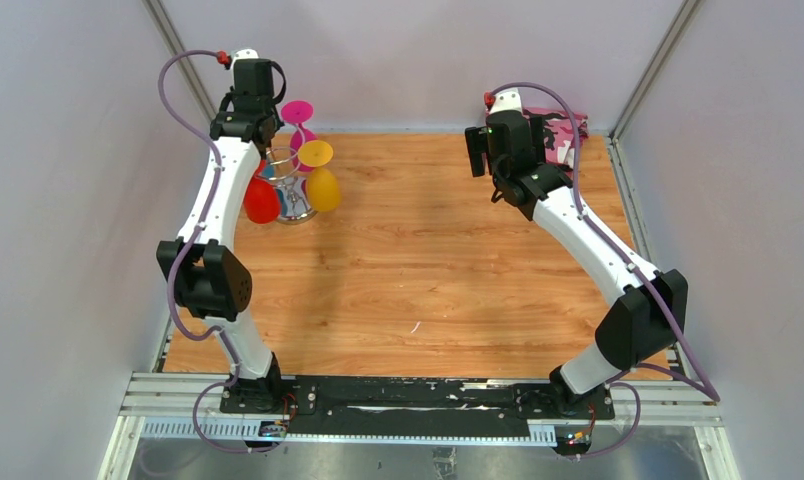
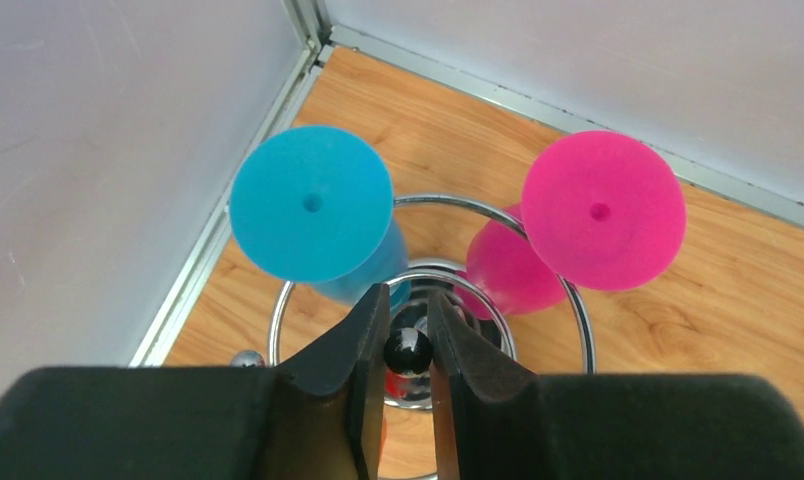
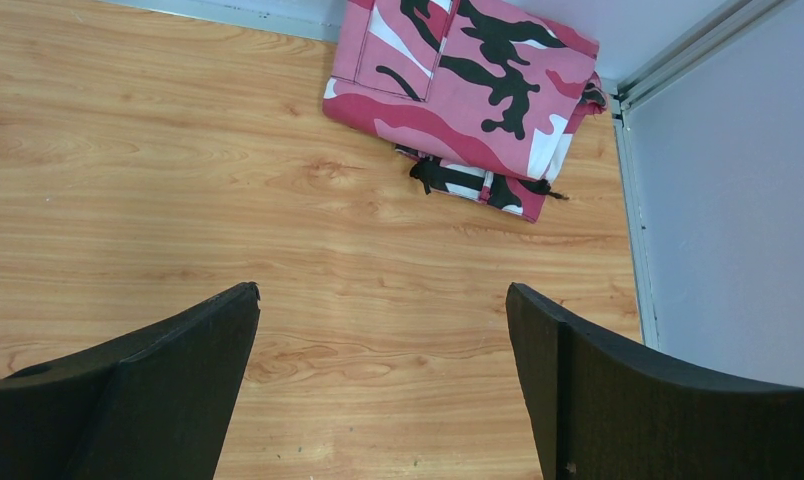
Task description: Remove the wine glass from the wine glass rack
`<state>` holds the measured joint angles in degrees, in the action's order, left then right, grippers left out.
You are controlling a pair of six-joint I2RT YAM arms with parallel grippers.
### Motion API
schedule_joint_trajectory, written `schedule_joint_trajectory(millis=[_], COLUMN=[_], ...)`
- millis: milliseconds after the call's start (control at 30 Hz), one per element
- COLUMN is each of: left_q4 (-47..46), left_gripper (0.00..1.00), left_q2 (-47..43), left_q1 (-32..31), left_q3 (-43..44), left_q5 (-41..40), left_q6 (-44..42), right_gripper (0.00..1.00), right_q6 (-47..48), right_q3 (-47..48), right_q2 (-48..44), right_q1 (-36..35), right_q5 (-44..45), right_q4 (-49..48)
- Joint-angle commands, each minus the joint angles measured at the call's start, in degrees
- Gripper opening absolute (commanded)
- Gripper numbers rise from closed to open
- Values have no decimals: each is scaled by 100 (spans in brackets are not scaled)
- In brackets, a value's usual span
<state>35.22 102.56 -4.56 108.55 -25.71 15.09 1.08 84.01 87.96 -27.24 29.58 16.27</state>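
The chrome wine glass rack (image 1: 296,205) stands at the table's far left, holding plastic wine glasses upside down: red (image 1: 261,203), yellow (image 1: 322,187) and pink (image 1: 298,112). In the left wrist view a blue glass (image 2: 311,203) and a pink glass (image 2: 603,210) hang from the rack's ring (image 2: 581,305). My left gripper (image 2: 408,292) points down over the rack's centre, its jaws shut on the black ball (image 2: 408,349) on top of the post. My right gripper (image 3: 383,290) is wide open and empty above bare wood at the far right.
A folded pink camouflage cloth (image 3: 468,90) lies in the far right corner, also visible behind the right wrist in the top view (image 1: 560,140). Grey walls and metal rails (image 2: 308,40) close in the table right behind the rack.
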Motion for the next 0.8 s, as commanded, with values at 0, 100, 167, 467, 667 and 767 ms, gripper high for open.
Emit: schedule_joint_trajectory(millis=[0, 100, 167, 467, 667, 767], left_q4=[84, 122, 134, -132, -469, -661], left_gripper=[19, 12, 4, 0, 0, 0], left_q2=[64, 62, 53, -90, -369, -567], left_q1=[12, 25, 32, 51, 49, 48], left_q3=[119, 99, 62, -445, -781, -939], left_q5=[28, -23, -40, 206, 386, 661], left_q6=[-34, -95, -142, -62, -32, 30], right_gripper=[99, 99, 99, 99, 99, 99], right_q6=[-73, -73, -73, -73, -73, -73], right_q3=[-10, -22, -25, -46, -59, -42], right_q2=[45, 45, 38, 51, 80, 106], right_q1=[66, 70, 80, 88, 88, 88], right_q5=[83, 107, 113, 101, 119, 103], right_q4=[68, 76, 78, 86, 95, 96])
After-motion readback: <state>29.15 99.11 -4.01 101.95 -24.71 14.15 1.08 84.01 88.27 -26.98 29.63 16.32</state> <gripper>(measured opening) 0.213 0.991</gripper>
